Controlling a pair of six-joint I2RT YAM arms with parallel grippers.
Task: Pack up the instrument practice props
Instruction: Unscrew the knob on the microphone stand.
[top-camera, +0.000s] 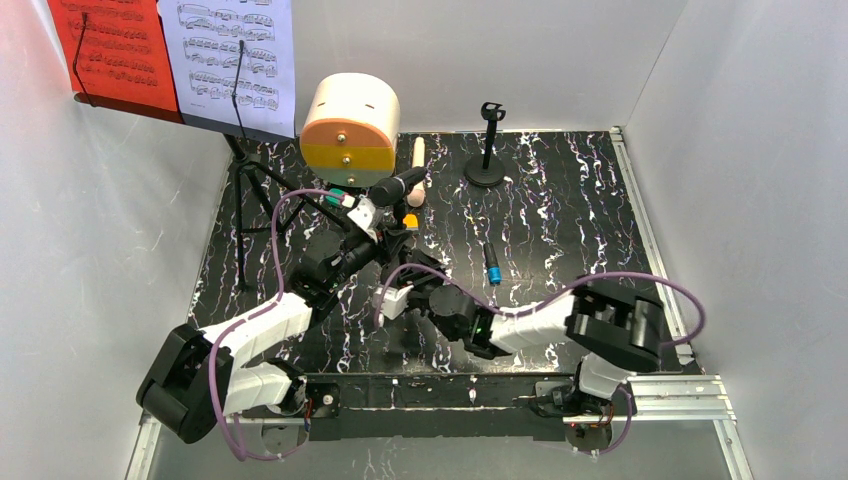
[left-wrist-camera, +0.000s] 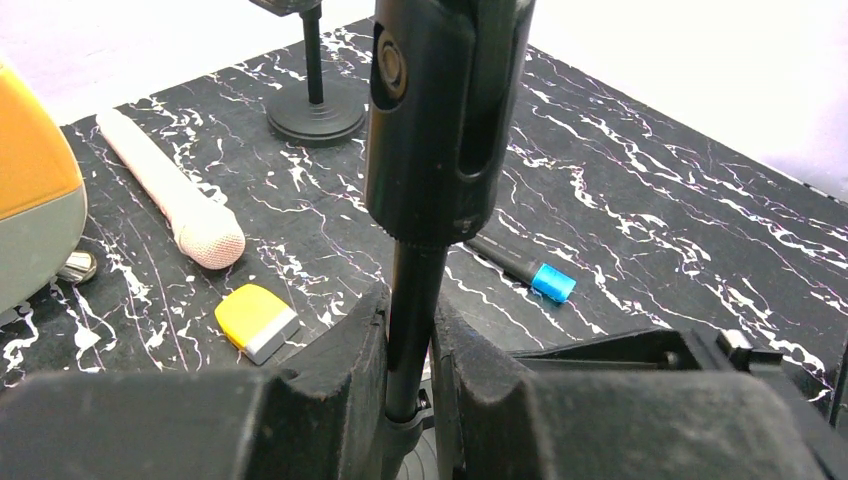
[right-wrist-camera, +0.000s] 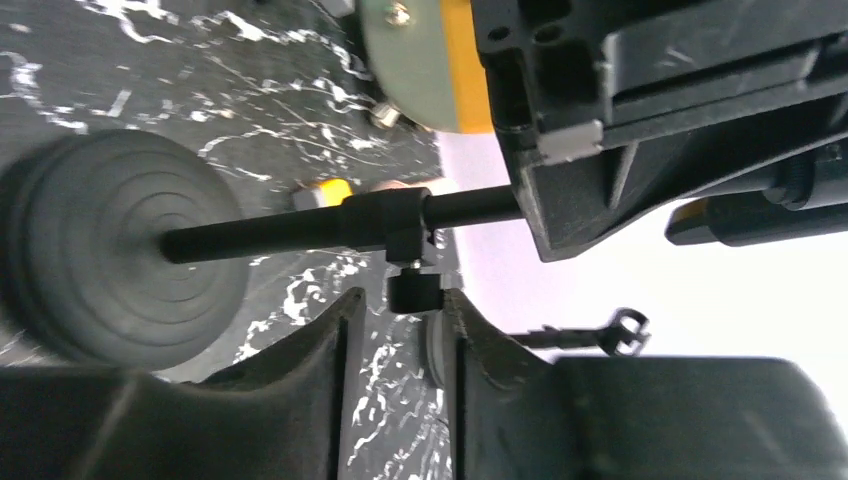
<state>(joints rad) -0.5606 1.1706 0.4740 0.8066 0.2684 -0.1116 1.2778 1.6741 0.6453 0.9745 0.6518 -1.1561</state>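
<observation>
Step now: taking apart one mic holder (left-wrist-camera: 440, 120) so it can be packed. That is my guess.
Where it is: standing on the table, just in front of the round case (top-camera: 350, 125).
Left claw (left-wrist-camera: 410, 305): pinching the thin pole of the mic holder tight.
Right claw (right-wrist-camera: 400, 300): its fingers sit on each side of a small knob (right-wrist-camera: 415, 290) on the pole. I cannot tell if they squeeze it yet.
On top: a black microphone (top-camera: 398, 185) looks like it sits in the clip.
Next move: the right claw must get a good hold of the knob and turn it. The left claw must keep the pole from wobbling.
Cream microphone (left-wrist-camera: 170, 190): lying on the table (top-camera: 560, 200), just right of the round case.
Yellow block (left-wrist-camera: 255, 320): lying near the front of the round case, below the held pole.
Black stick (left-wrist-camera: 525, 270): it has a blue tip and lies in front of the round case, off to the right.
Second mic holder (top-camera: 487, 150): standing well to the right of the round case.
Music rack (top-camera: 240, 130): left of the round case, with a red page (top-camera: 105, 45) and a white page (top-camera: 225, 50) on it.
In the way: the two arms are very close together, and the round case is right behind them.
</observation>
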